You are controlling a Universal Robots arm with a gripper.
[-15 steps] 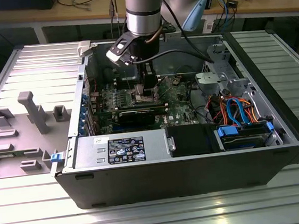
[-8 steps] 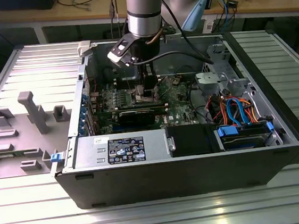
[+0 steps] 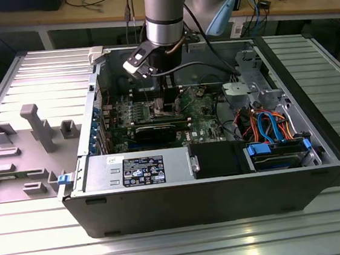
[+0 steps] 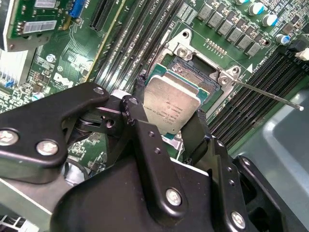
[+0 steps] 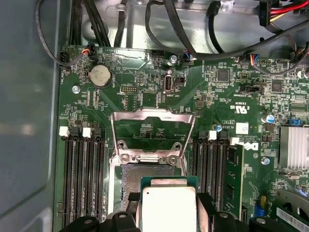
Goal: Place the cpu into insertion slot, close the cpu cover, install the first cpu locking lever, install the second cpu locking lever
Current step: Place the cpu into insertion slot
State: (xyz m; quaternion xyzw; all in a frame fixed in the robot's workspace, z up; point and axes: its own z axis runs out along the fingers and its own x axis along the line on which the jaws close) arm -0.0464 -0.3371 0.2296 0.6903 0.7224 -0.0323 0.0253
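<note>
Second wrist view is showing it best: my tool (image 4: 169, 113) is clamping the cpu (image 4: 171, 108) by two opposite edges, one black finger (image 4: 140, 125) on each side, silvery lid facing the cam. Chip is hanging over the near part of the insertion slot (image 4: 195, 72). The dark gold-ish contact field is showing past its far edge, so it isn't lining up w/ the socket rim all the way. Can't tell if it's touching the socket or not, the fingers are blocking that bit.

In the first wrist view the cpu cover (image 5: 152, 115) is standing flipped open on the far side of the slot, w/ green board showing thru its window. One locking lever (image 4: 270, 95) is sticking out free: thin wire rod angling away from the socket corner over the memory slots (image 4: 241, 111), not hooked down. Same kind of slots are running along both sides of the socket.

Exterior view: arm (image 3: 164, 12) is reaching straight down into the open PC case (image 3: 195, 192), w/ the tool sitting low over the motherboard (image 3: 201, 107), roughly mid-board. Case is lying on its side on the ribbed metal bench (image 3: 170, 249).
</note>
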